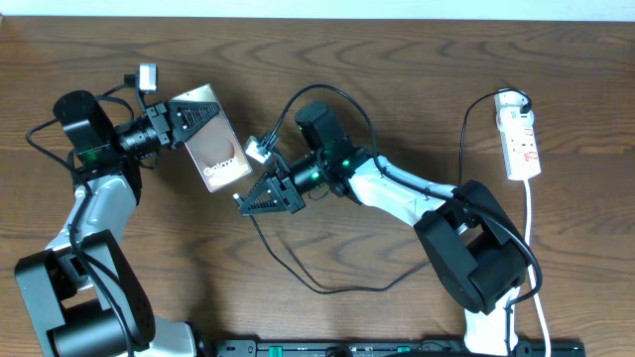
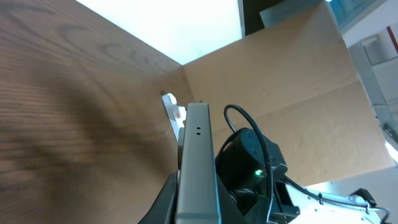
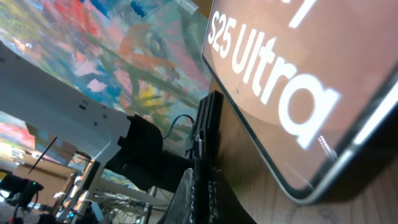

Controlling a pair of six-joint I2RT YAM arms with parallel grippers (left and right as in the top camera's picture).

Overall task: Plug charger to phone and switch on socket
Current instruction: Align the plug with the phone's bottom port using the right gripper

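Observation:
The phone [image 1: 220, 157], bronze face up with white lettering, is held tilted above the table by my left gripper [image 1: 193, 117], which is shut on its far end. In the left wrist view the phone [image 2: 199, 163] shows edge-on between the jaws [image 2: 198, 211]. My right gripper [image 1: 245, 202] is shut on the black connector end of the charger [image 1: 298, 273], just below the phone's near edge. In the right wrist view the charger [image 3: 204, 134] sticks out of the shut jaws [image 3: 204, 186] beside the phone [image 3: 292, 74], with a small gap between them. The white socket [image 1: 521, 139] lies far right.
The charger cable loops across the table's middle and passes under the right arm [image 1: 397, 188]. The socket's white cord [image 1: 533, 248] runs down the right side. The right arm [image 2: 252, 158] shows in the left wrist view behind the phone. A cardboard wall [image 2: 292, 81] stands beyond the table.

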